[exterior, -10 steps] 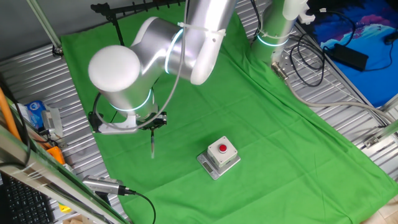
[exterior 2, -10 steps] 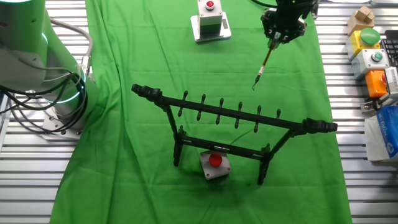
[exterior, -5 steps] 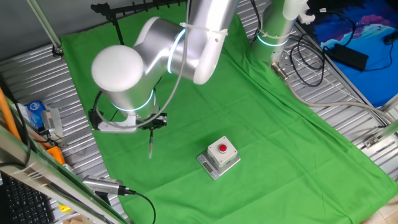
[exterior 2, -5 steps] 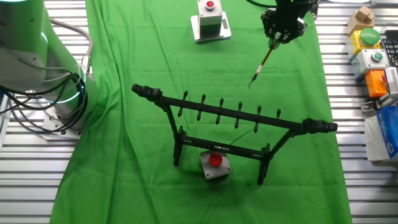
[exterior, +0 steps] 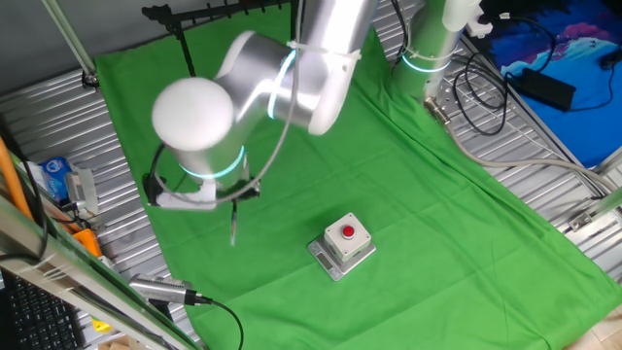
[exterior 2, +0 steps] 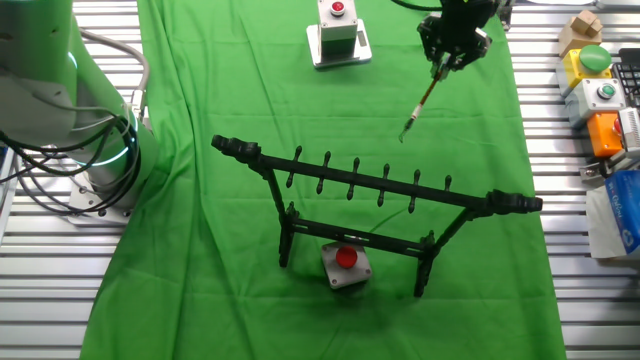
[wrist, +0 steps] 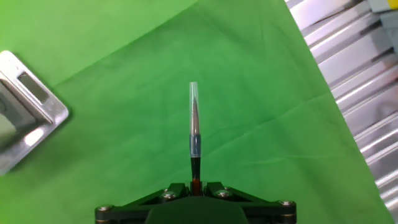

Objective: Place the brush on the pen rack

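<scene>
The brush [wrist: 194, 137] is a thin reddish-brown stick with a pale capped tip. My gripper [wrist: 196, 185] is shut on its shaft and holds it above the green cloth, tip pointing away from the hand. In the other fixed view the gripper [exterior 2: 447, 58] hangs at the far right of the cloth, and the brush [exterior 2: 421, 105] slants down toward the pen rack [exterior 2: 370, 180], a black rod frame with a notched top bar standing nearer the camera. In one fixed view the brush [exterior: 233, 226] hangs below the gripper [exterior: 243, 192], and the rack [exterior: 209, 14] stands at the cloth's far edge.
A grey box with a red button [exterior: 342, 243] sits near the gripper, also showing in the hand view [wrist: 28, 121] and the other fixed view [exterior 2: 337, 36]. A second red-button box [exterior 2: 345, 264] lies under the rack. Coloured button boxes [exterior 2: 600, 90] line the right edge. The arm's base [exterior 2: 60, 110] stands left.
The arm has shifted slightly, carrying the brush a little toward the rack; the brush tip has moved a small way across the cloth. The grip is unchanged.
</scene>
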Controlling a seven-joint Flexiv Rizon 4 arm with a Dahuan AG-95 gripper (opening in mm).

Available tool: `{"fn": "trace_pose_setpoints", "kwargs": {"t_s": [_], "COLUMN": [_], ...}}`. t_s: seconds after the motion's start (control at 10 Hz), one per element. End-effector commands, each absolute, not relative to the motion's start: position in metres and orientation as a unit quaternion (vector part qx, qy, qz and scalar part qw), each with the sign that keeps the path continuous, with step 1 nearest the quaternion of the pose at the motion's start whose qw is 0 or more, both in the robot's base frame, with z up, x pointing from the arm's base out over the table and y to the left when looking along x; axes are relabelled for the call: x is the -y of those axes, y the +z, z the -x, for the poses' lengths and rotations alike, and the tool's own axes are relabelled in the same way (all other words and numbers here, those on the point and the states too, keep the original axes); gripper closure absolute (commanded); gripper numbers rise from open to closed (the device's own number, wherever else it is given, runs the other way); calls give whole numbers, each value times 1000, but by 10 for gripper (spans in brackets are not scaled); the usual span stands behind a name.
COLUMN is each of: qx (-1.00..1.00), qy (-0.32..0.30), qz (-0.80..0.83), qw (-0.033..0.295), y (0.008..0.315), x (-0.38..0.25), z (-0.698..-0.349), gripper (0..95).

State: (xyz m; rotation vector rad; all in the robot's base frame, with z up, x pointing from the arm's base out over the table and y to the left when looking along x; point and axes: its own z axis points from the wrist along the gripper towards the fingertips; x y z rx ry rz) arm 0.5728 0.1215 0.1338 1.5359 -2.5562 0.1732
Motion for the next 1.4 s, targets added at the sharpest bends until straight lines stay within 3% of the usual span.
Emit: {"fn": "trace_pose_setpoints", "kwargs": {"t_s": [0.1,0.3,0.6,1.0,1.4], "qx": [842,834,796,776,769], "qy": [66,82,131,140,136], "qz": [-529,-535,-565,-583,-592], "qw": [82,107,172,193,201], "y": [152,180,215,238,245], "x": [-91,-69,-45,-21,-23], "z": [-560,-542,-510,-474,-466], "gripper": [950,950,950,950,950]}}
